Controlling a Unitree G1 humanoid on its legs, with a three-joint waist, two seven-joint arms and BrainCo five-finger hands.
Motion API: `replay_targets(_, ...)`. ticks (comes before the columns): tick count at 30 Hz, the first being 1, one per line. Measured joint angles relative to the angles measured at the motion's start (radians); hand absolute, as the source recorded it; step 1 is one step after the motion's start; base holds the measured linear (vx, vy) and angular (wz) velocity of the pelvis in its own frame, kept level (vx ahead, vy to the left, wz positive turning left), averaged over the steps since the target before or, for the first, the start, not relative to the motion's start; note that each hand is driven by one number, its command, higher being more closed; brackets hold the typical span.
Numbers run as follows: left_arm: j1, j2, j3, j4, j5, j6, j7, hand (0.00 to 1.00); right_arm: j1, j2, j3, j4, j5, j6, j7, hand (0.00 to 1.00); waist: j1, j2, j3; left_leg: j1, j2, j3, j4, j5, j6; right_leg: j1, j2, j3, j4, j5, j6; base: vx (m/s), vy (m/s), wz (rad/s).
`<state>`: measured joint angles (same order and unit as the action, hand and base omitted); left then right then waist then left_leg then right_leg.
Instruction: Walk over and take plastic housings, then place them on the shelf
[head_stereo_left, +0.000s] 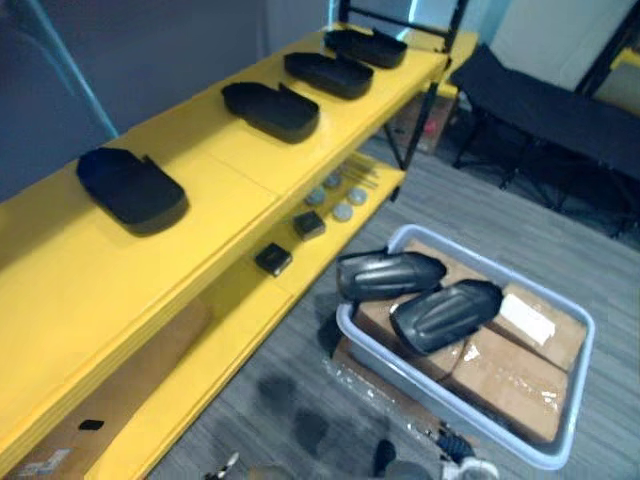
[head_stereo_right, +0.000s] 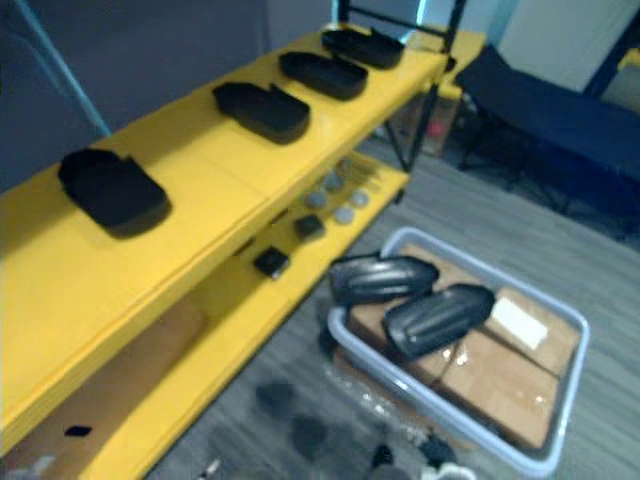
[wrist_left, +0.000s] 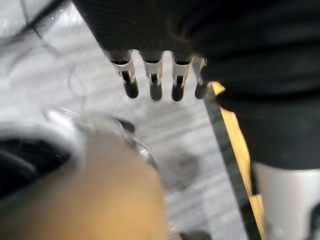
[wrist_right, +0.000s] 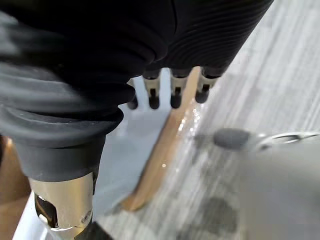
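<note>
Left hand (wrist_left: 155, 82) hangs with straight, relaxed fingers and grasps nothing. Its wrist view looks past the dark tips onto the grey floor (wrist_left: 190, 135), a strip of the yellow shelf (wrist_left: 235, 145) and a blurred brown surface (wrist_left: 115, 200) too soft to name. The right hand (wrist_right: 153, 92) is likewise released, with straight fingers and nothing between them. Beyond them its wrist view gives what looks like the pale wall of the bin (wrist_right: 130, 150), with a brown cardboard edge (wrist_right: 155, 170) against it.

The head views show the wider scene. The shelf's top board runs from 8 o'clock up to 12 o'clock, and four black housings (head_stereo_left: 270, 108) lie on it in a row, open side up, the far three close together and the nearest well apart from them at 9 o'clock. On the lower board, near the centre, sit small black blocks (head_stereo_left: 273, 259) and a cluster of grey discs (head_stereo_left: 340, 195). At 4 o'clock the pale grey-blue bin stands on the floor just beside the shelf. It holds cardboard boxes (head_stereo_left: 510, 380), and two more housings (head_stereo_left: 445, 314) lie on top of them side by side, ribbed backs up. The one nearer the shelf overhangs the rim. A dark cot (head_stereo_left: 560, 110) stands at 2 o'clock.
</note>
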<state>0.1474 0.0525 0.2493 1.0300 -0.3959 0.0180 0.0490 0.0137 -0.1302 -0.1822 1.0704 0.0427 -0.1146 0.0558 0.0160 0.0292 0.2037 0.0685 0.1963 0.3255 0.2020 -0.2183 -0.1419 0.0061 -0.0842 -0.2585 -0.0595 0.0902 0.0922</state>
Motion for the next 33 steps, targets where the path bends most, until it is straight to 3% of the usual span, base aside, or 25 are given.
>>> replay_targets(2,0.002,-0.007,-0.018,-0.007,0.0,-0.023,-0.007,0.0,0.001,-0.022,0.014,-0.009,0.0,-0.044,-0.012,0.0,0.0,0.015,0.008,-0.023,-0.001,-0.036,0.001,0.009,0.001,-0.024,0.009,0.023,-0.018,0.017,-0.008,-0.09,-0.131,-0.31)
replay_targets(4,-0.005,-0.007,-0.037,-0.012,0.007,-0.041,-0.025,0.0,0.01,-0.042,0.027,-0.024,-0.024,-0.139,-0.005,0.0,-0.001,0.024,0.019,-0.036,-0.006,-0.059,-0.007,0.009,0.0,-0.057,0.013,0.052,-0.018,0.032,-0.012,-0.09,-0.043,-0.35)
replay_targets(7,-0.025,0.006,-0.052,-0.016,0.037,-0.06,-0.032,0.0,0.051,-0.045,0.098,-0.114,-0.07,-0.205,0.042,0.0,-0.005,0.016,0.024,-0.025,-0.018,-0.066,-0.032,0.009,0.0,-0.07,0.011,0.073,-0.021,0.045,-0.008,-0.07,0.01,-0.23)
replay_targets(8,-0.039,0.026,-0.078,-0.023,0.053,-0.072,-0.032,0.0,0.065,-0.045,0.158,-0.169,-0.117,-0.223,0.077,0.0,-0.005,-0.001,0.034,-0.019,-0.025,-0.067,-0.042,0.008,0.0,-0.074,0.006,0.08,-0.028,0.049,-0.004,-0.08,0.026,-0.11)
replay_targets(10,-0.065,0.044,-0.107,-0.031,0.052,-0.075,-0.032,0.0,0.073,-0.039,0.238,-0.218,-0.168,-0.206,0.14,0.0,-0.009,-0.027,0.04,-0.014,-0.037,-0.071,-0.051,0.008,0.002,-0.075,-0.002,0.081,-0.029,0.057,-0.001,-0.06,0.025,-0.04)
replay_targets(12,-0.078,0.053,-0.144,-0.041,0.052,-0.074,-0.033,0.0,0.078,-0.024,0.301,-0.22,-0.174,-0.159,0.182,0.0,-0.005,-0.046,0.031,-0.003,-0.047,-0.068,-0.053,0.005,0.007,-0.069,-0.007,0.089,-0.029,0.067,0.002,0.0,0.035,-0.08)
replay_targets(14,-0.079,0.056,-0.153,-0.043,0.053,-0.069,-0.033,0.0,0.081,-0.024,0.315,-0.225,-0.153,-0.123,0.197,0.0,-0.009,-0.048,0.029,0.018,-0.055,-0.066,-0.054,-0.002,0.014,-0.055,-0.014,0.095,-0.029,0.071,0.006,0.04,0.044,-0.11)
replay_targets(17,-0.081,0.063,-0.155,-0.046,0.07,-0.059,-0.034,0.0,0.081,-0.036,0.323,-0.224,-0.134,-0.115,0.205,0.0,-0.016,-0.048,0.026,0.022,-0.067,-0.067,-0.053,-0.007,0.02,-0.052,-0.022,0.096,-0.029,0.075,0.011,0.02,0.039,-0.03)
replay_targets(22,-0.087,0.068,-0.193,-0.022,0.162,-0.032,-0.044,0.0,0.081,-0.053,0.343,-0.216,-0.129,-0.134,0.207,0.0,-0.03,-0.051,0.022,0.056,-0.072,-0.065,-0.043,-0.027,0.029,-0.022,-0.025,0.107,-0.029,0.077,0.014,0.01,0.034,-0.07)
replay_targets(26,-0.106,0.071,-0.198,-0.006,0.212,-0.032,-0.061,0.0,0.094,-0.069,0.385,-0.245,-0.152,-0.192,0.259,0.0,-0.03,-0.058,0.02,0.053,-0.073,-0.043,-0.015,-0.048,0.032,-0.03,-0.027,0.135,-0.03,0.082,0.021,-0.04,0.017,-0.23)
replay_targets(29,-0.122,0.088,-0.246,0.004,0.245,-0.036,-0.071,0.0,0.125,-0.125,0.571,-0.424,-0.177,-0.236,0.355,0.0,-0.034,-0.069,0.022,0.037,-0.073,-0.036,0.008,-0.064,0.032,-0.058,-0.021,0.168,-0.03,0.089,0.022,-0.03,-0.017,-0.27)
replay_targets(33,-0.144,0.11,-0.315,0.017,0.244,-0.048,-0.071,0.0,0.125,-0.183,0.832,-0.762,-0.144,-0.236,0.513,0.0,-0.029,-0.092,0.025,0.035,-0.069,-0.041,0.016,-0.073,0.03,-0.089,0.0,0.216,-0.029,0.103,0.016,0.0,-0.045,-0.39)
